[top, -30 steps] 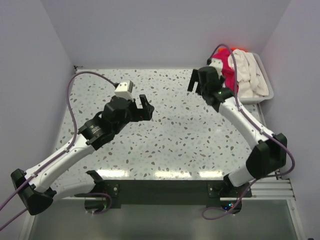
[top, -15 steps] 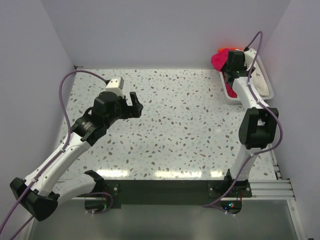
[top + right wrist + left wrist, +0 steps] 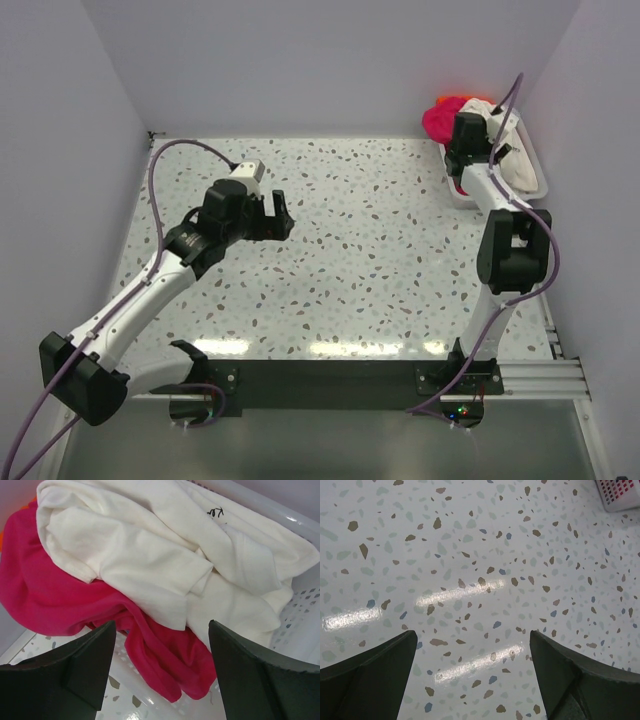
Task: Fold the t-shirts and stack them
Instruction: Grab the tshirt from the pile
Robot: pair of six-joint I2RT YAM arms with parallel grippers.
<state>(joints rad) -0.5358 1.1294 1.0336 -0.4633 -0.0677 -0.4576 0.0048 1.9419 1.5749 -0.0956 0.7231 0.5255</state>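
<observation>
A cream-white t-shirt (image 3: 165, 555) lies crumpled on a magenta-pink t-shirt (image 3: 60, 600) inside the white slatted basket (image 3: 300, 625) at the table's back right (image 3: 530, 165). A sliver of orange cloth (image 3: 452, 100) shows behind the pink one (image 3: 437, 120). My right gripper (image 3: 162, 640) is open and empty, just above the pink shirt's hanging fold (image 3: 170, 665), over the basket (image 3: 468, 135). My left gripper (image 3: 472, 660) is open and empty above bare speckled tabletop, left of centre (image 3: 280, 212). No teal shirt shows.
The speckled terrazzo tabletop (image 3: 370, 250) is walled in lilac at the back and both sides. A corner of the basket (image 3: 620, 492) shows at the top right of the left wrist view. A black rail (image 3: 330, 385) runs along the near edge.
My right arm swung from over the table to the basket and now hovers over the shirts. My left arm shifted slightly, its gripper still open over the table.
</observation>
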